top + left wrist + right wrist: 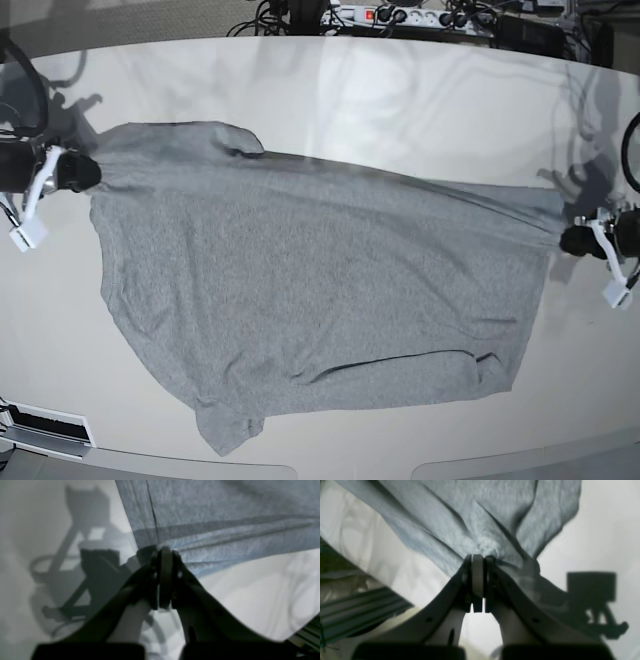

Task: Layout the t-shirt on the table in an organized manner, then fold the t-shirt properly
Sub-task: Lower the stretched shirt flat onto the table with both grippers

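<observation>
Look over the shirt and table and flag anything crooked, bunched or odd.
The t-shirt lies skewed on the table: its stretched top edge slopes from the right gripper down to the left gripper. One sleeve is folded over near the top, and the lower edge is wrinkled. No damage visible.

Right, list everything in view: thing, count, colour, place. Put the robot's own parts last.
t-shirt: one, heather grey, spread across the table's middle, stretched between both grippers, wrinkled.
table: one, glossy white, curved edge, under everything.
power strip: one, white, with dark cables, beyond the far table edge.
left gripper: one, black, base view's right, shut on the t-shirt's edge.
right gripper: one, black, base view's left, shut on the t-shirt's opposite edge.
</observation>
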